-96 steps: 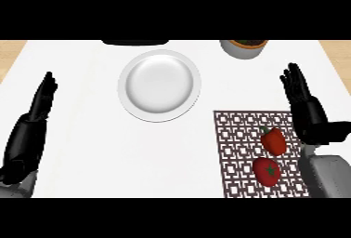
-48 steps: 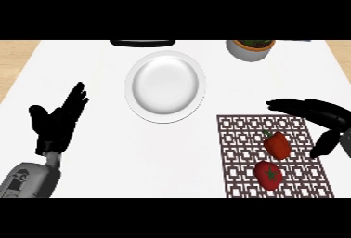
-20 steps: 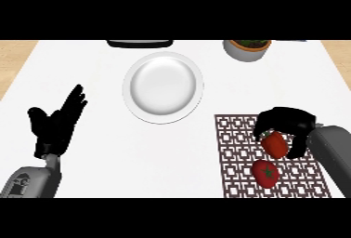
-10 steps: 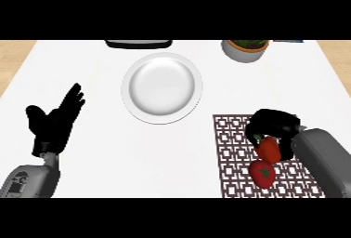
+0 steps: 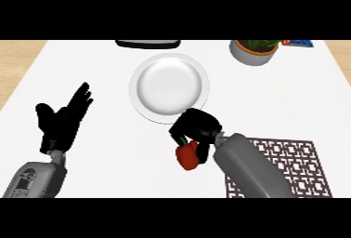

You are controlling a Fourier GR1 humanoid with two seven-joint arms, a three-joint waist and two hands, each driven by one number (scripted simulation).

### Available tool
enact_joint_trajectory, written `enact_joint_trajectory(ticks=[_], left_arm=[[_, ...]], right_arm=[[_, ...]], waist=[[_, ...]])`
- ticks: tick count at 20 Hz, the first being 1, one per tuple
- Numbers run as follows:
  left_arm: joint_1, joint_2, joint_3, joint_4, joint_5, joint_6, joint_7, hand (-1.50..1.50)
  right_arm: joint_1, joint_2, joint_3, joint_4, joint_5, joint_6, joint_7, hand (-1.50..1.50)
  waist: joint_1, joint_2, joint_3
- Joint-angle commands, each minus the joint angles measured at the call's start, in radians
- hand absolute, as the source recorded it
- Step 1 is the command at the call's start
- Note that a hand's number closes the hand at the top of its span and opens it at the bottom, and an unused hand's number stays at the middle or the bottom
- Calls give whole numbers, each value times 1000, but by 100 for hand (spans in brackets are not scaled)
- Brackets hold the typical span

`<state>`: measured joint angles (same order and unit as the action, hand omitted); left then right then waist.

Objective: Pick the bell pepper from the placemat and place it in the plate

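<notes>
- Surface: white counter top (image 5: 295, 102), filling most of the head view; a strip of light wooden floor (image 5: 17, 60) shows along the left edge and at the top right corner.
- Round white plate (image 5: 170, 87): upper centre of the counter, nothing on it.
- Dark red patterned placemat (image 5: 295, 165): lower right, partly covered by the right grey forearm (image 5: 250, 169).
- Red bell pepper (image 5: 187, 155): held off the placemat, to its left, over bare counter just below the plate's near rim.
- Right black hand (image 5: 197, 128): fingers curled down round the top of the pepper; it overlaps the plate's lower rim.
- Left black hand (image 5: 63, 122): at the left, fingers straight and spread, holding nothing.
- Grey pot with a green plant (image 5: 255, 50): top right, cut off by the upper edge.
- Dark flat object (image 5: 147, 43): top centre, only its near edge visible, identity unclear.
- Blue item (image 5: 298, 43): top right, mostly cut off, identity unclear.
- The pepper's upper part shows between the fingers and thumb.
</notes>
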<state>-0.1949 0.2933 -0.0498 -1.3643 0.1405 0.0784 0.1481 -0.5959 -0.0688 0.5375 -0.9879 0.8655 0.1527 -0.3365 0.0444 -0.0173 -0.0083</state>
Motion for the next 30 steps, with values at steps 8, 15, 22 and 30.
enact_joint_trajectory(ticks=[8,15,22,30], left_arm=[[-23,-5,-5,21,-8,-6,-6,0],[-49,9,-1,24,-10,-31,2,0],[0,1,15,-45,-3,-26,6,0],[-36,-12,22,-29,-22,-18,37,0]], right_arm=[[-84,68,148,-286,-2,-533,651,150],[-277,69,289,-228,-71,-708,1090,150],[-443,69,257,37,-205,-847,1078,150],[-488,69,199,310,-344,-832,844,150]], waist=[[27,8,7],[27,21,7],[11,25,8],[-2,28,8]])
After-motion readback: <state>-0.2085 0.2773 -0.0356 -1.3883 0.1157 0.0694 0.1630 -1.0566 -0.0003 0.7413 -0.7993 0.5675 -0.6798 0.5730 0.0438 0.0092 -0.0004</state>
